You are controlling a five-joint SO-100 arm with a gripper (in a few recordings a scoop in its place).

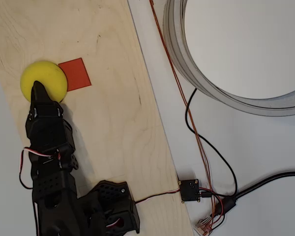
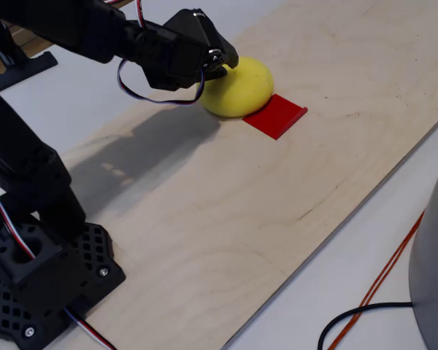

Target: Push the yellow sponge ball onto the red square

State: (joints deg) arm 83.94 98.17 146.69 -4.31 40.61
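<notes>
Fingers hide part of yellow sponge ball beside red square.

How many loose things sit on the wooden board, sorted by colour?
Yellow: 1, the matte yellow foam ball, with the black claw against it.
Red: 1, the flat red square patch.
Total: 2.

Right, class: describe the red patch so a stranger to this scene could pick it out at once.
Start at the long pale plywood board on the white table. Near its far end sits a matte yellow foam ball with the black robot arm's gripper resting against it. The flat orange-red square patch lies tilted beside that ball, the board's only flat, sharp-cornered, red thing.
</notes>
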